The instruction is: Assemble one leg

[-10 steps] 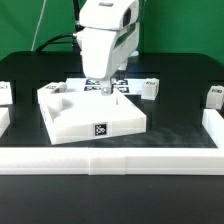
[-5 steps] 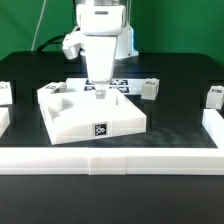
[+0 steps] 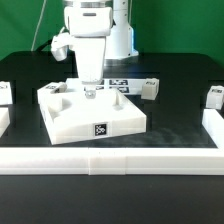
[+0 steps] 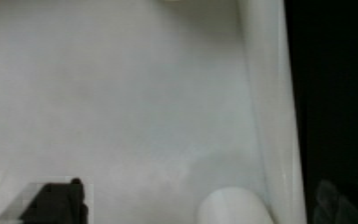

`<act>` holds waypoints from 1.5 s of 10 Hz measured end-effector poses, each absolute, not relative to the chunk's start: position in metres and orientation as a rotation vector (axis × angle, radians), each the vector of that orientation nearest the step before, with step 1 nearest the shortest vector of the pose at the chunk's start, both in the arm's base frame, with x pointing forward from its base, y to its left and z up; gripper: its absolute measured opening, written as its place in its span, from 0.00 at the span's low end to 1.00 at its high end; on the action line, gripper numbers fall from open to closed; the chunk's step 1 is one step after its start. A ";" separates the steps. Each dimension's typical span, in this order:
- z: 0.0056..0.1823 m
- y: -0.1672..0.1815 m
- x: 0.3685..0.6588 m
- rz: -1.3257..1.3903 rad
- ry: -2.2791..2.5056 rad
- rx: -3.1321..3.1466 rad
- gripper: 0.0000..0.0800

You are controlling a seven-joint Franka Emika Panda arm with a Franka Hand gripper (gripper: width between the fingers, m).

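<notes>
My gripper (image 3: pixel 88 92) hangs low over the back left part of the large white tray-like top (image 3: pixel 120 122). In the wrist view its dark fingertips (image 4: pixel 51 202) stand wide apart, open, the left over the top's white surface, the right beyond its edge wall, with a rounded white bump (image 4: pixel 229 206) between them that neither finger touches. One leg (image 3: pixel 150 87), a small white block with a tag, stands behind the top on the exterior view's right. Another leg (image 3: pixel 214 97) stands at the far right and a third (image 3: pixel 5 94) at the far left. A small white block (image 3: pixel 56 89) sits at the top's back left corner.
The marker board (image 3: pixel 120 84) lies flat behind the top, just beside my gripper. A white rail (image 3: pixel 110 158) runs along the front of the black table, with white side walls (image 3: pixel 214 124) at both ends.
My gripper has moved steadily toward the exterior view's left above the top's back edge. The top and the legs have not moved.
</notes>
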State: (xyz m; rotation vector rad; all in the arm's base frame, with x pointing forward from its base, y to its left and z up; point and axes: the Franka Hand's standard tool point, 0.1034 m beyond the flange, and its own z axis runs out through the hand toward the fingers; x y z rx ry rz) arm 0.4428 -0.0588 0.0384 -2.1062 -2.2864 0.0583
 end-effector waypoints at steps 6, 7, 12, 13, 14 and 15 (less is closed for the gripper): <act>0.011 -0.071 0.415 0.061 -2.360 -1.977 0.81; 0.011 -0.071 0.415 0.062 -2.352 -1.985 0.80; 0.010 -0.071 0.415 0.063 -2.351 -1.985 0.16; 0.011 -0.071 0.417 0.057 -2.354 -1.991 0.08; 0.011 -0.071 0.417 0.057 -2.354 -1.992 0.08; 0.011 -0.071 0.417 0.057 -2.354 -1.992 0.08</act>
